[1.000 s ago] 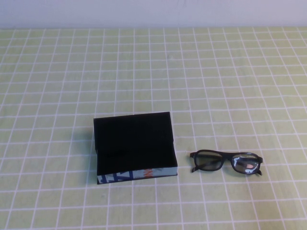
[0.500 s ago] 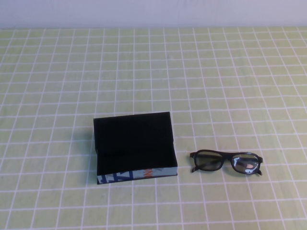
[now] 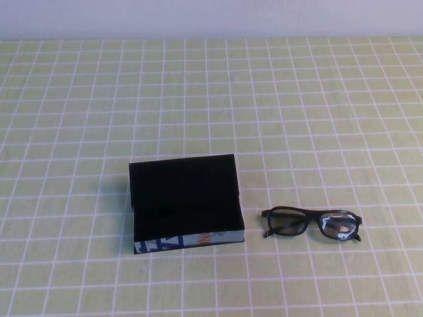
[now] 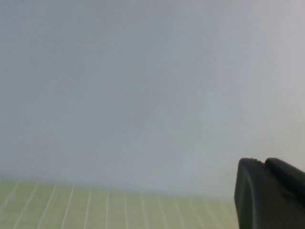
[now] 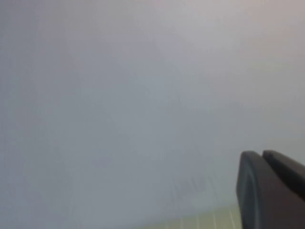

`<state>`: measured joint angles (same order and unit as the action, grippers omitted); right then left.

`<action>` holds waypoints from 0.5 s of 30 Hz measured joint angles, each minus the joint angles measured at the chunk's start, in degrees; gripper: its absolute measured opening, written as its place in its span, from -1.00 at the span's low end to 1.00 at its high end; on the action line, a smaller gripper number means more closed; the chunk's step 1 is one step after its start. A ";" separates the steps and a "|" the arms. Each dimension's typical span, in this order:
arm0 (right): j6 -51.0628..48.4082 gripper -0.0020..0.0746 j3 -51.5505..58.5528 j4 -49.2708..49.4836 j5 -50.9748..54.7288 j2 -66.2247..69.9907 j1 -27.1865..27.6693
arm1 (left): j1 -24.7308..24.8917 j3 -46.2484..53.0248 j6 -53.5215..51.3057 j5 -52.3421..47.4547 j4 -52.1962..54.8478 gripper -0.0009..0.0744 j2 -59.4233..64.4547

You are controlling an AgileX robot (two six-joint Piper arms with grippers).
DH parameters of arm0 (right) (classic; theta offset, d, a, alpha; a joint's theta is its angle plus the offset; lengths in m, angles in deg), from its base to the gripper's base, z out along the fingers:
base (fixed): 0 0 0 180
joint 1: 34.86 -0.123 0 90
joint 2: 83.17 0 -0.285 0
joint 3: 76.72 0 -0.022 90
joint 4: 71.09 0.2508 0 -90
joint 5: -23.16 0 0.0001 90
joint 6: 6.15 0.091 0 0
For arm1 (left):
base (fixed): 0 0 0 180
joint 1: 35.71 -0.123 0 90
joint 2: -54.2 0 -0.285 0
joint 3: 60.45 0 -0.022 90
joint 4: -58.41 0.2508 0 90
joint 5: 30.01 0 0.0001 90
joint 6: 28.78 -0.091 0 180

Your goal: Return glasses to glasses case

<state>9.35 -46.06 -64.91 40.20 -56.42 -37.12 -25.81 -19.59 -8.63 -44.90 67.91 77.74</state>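
Note:
The glasses case (image 3: pixel 187 201) sits open on the table at centre-left of the high view, its flap lid raised at the back and its blue, white and orange-red printed side facing me. The black-framed glasses (image 3: pixel 311 224) lie on the table just to the right of the case, apart from it. Neither arm shows in the high view. My left gripper (image 4: pixel 263 161) shows only in the left wrist view, shut and empty, facing a pale wall. My right gripper (image 5: pixel 261 153) shows only in the right wrist view, likewise shut and empty.
The table is covered by a yellow-green cloth with a white grid (image 3: pixel 297 119). A pale wall (image 3: pixel 211 16) runs along the far edge. The cloth's far strip also shows in the left wrist view (image 4: pixel 95 210).

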 joint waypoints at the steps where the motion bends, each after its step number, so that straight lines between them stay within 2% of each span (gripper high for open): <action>1: -0.10 -0.99 -1.35 0.00 4.10 2.91 0.00 | 0.00 -0.79 0.00 -4.04 -0.16 -0.98 1.96; 4: -3.79 -0.99 -2.61 0.00 11.48 10.33 -0.66 | 0.00 -1.38 -0.25 -13.35 -2.24 -0.98 6.36; 8: -12.00 -0.99 -2.69 2.74 13.94 17.44 -1.40 | 0.00 -1.38 -1.52 -22.39 -4.50 -0.98 9.95; 15: -17.07 -0.99 -2.69 10.74 15.53 26.36 -3.95 | 0.00 -1.38 -1.99 -25.08 -8.93 -0.98 10.82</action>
<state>-7.72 -48.75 -54.17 55.72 -30.06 -41.07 -25.81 -20.97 -10.62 -69.98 58.99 88.56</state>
